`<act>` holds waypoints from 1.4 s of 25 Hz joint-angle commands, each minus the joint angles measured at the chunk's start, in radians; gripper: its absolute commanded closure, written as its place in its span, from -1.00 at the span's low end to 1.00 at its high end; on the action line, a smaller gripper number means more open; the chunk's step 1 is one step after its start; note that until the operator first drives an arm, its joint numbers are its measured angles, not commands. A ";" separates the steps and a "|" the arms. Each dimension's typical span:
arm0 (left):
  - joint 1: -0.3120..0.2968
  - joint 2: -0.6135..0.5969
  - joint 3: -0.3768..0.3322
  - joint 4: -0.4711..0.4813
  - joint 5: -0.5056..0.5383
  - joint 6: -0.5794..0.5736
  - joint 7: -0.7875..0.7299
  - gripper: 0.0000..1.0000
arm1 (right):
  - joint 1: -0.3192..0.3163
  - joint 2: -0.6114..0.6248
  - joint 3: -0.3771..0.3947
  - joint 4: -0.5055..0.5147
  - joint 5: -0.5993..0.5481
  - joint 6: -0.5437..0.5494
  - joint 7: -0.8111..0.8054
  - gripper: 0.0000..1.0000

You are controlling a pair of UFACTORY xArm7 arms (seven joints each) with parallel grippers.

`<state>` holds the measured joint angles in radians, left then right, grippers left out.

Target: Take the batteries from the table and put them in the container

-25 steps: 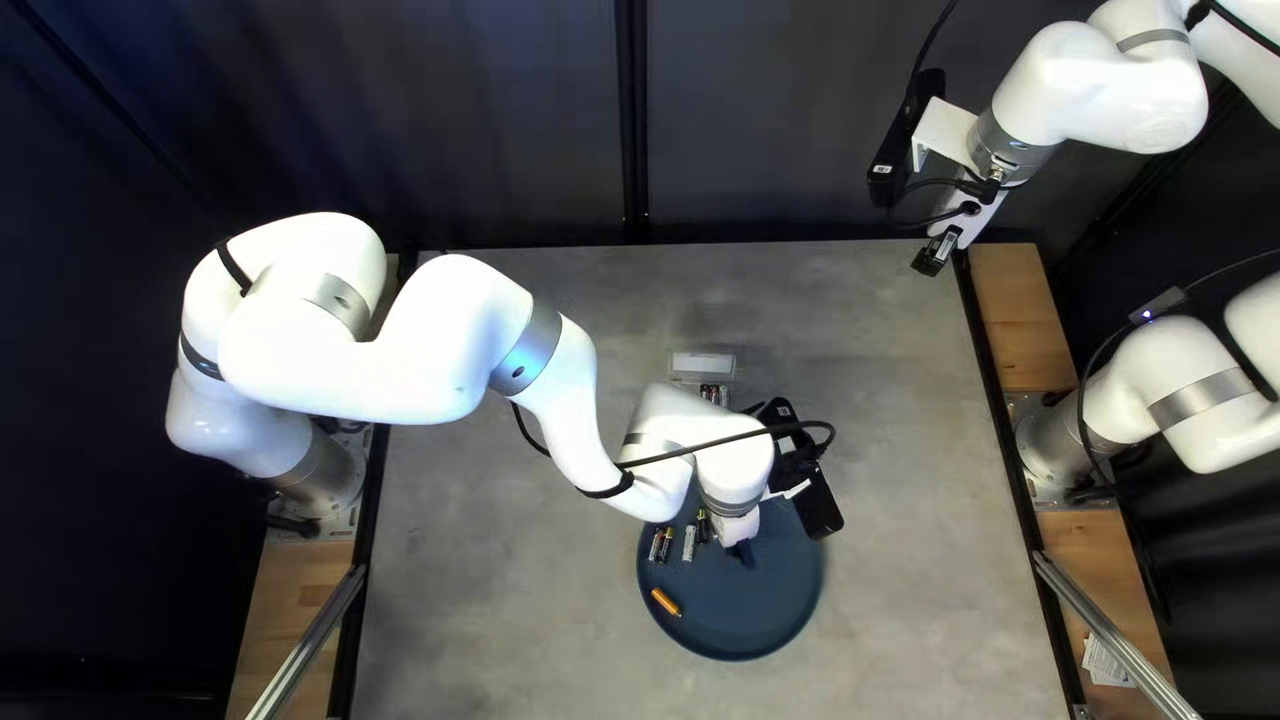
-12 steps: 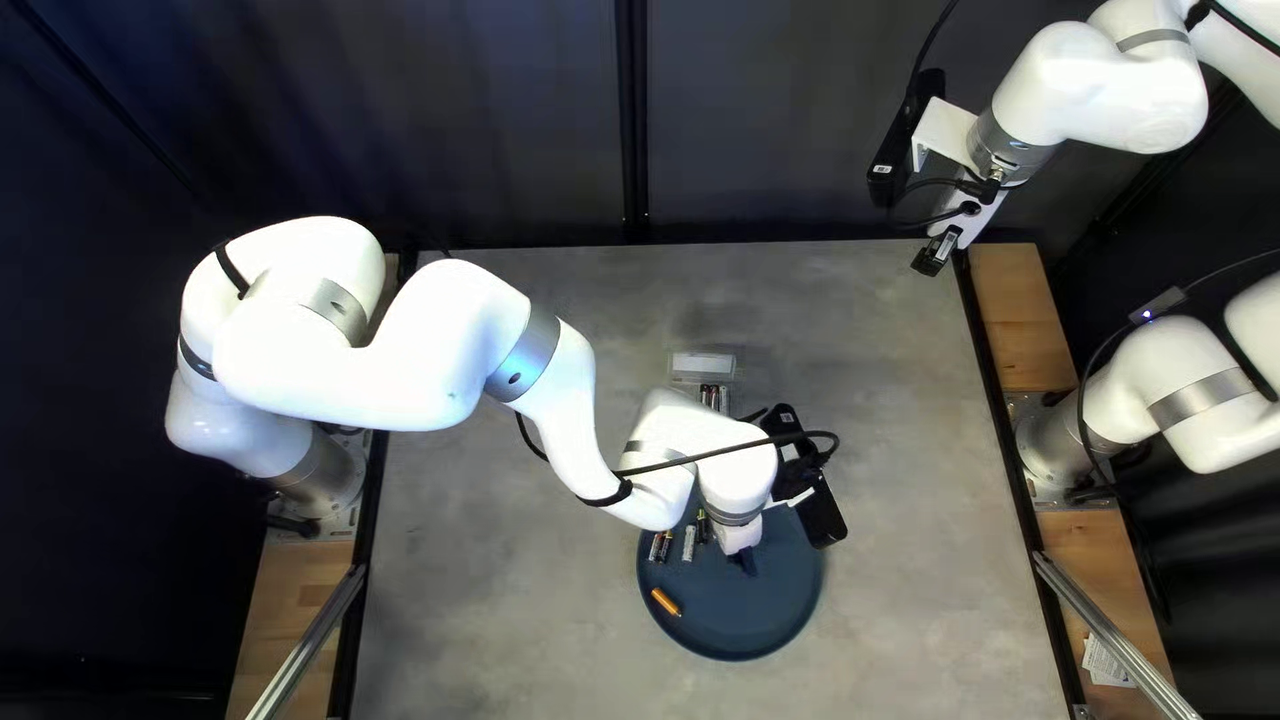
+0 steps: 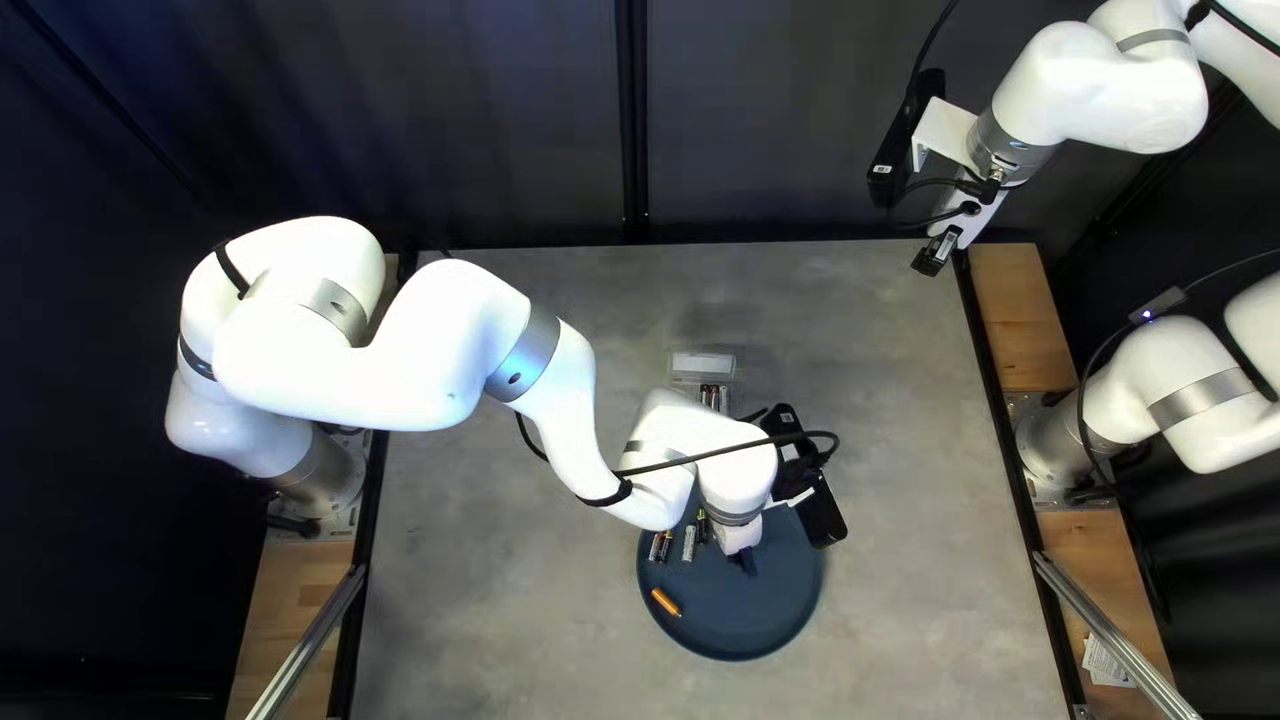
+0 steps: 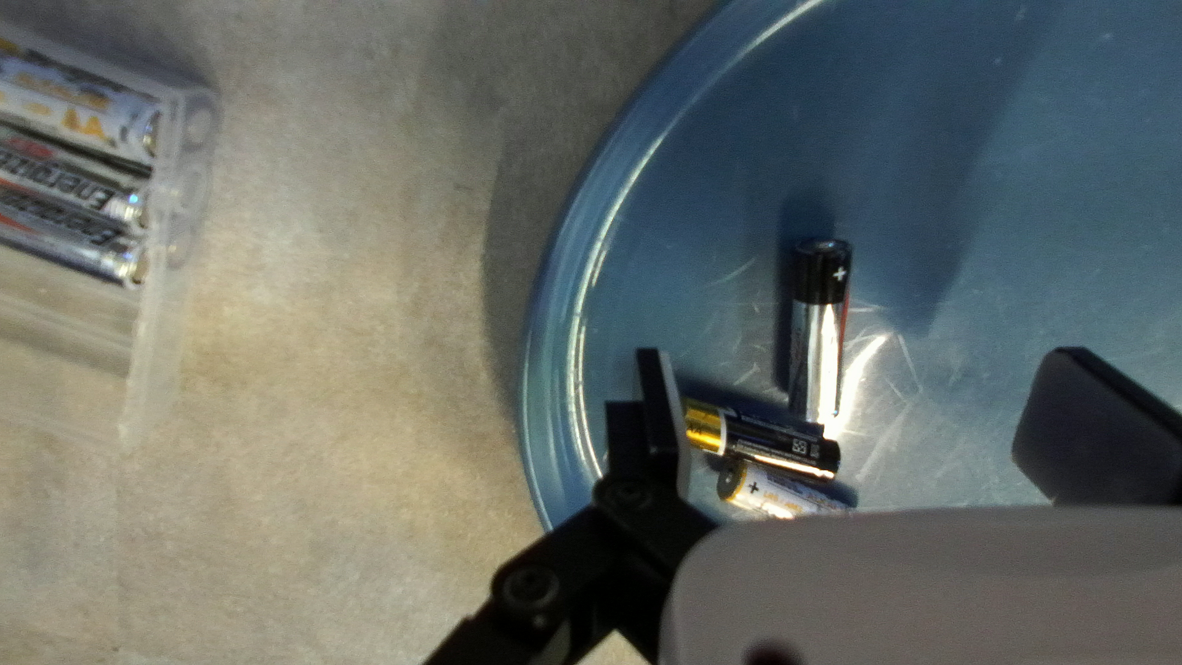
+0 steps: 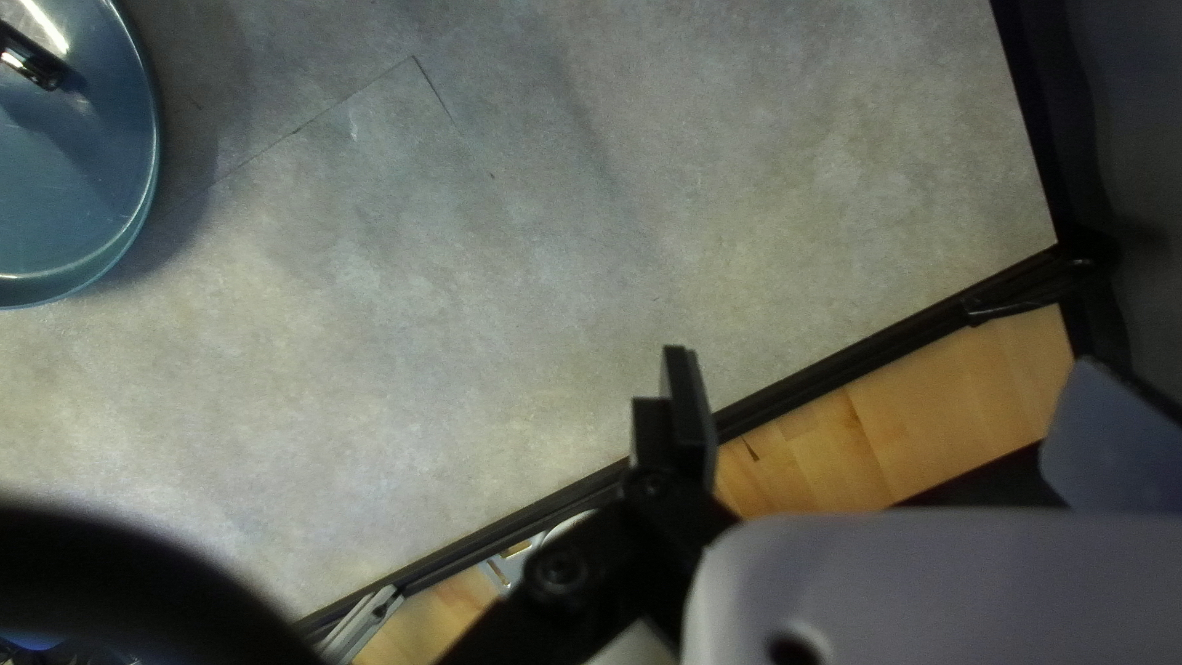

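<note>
Blue plate: batteries; left end effector above.

Dark curtain behind grey tabletop

The round plate is deep blue, with an orange battery. In the left wrist view, one battery is silver with a black end, white plus sign and red streak; another is black and gold. The battery case is clear. The tabletop is mottled grey, the curtain dark, the wood honey-brown.
</note>
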<state>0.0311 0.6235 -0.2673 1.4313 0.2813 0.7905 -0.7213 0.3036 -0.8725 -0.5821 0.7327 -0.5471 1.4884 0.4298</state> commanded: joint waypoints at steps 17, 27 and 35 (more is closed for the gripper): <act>0.014 0.016 -0.009 0.006 -0.020 0.012 0.025 -1.00 | 0.000 0.000 0.000 0.000 0.000 0.000 0.000 -1.00; 0.033 0.017 -0.020 -0.008 -0.039 -0.010 0.043 -1.00 | 0.000 0.000 0.000 0.000 0.000 0.000 0.000 -1.00; 0.038 0.029 -0.019 0.007 -0.041 0.013 0.053 0.89 | 0.000 0.000 0.000 0.000 0.000 0.000 0.000 -1.00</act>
<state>0.0683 0.6489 -0.2868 1.4355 0.2410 0.8009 -0.6695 0.3036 -0.8725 -0.5821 0.7327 -0.5471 1.4884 0.4298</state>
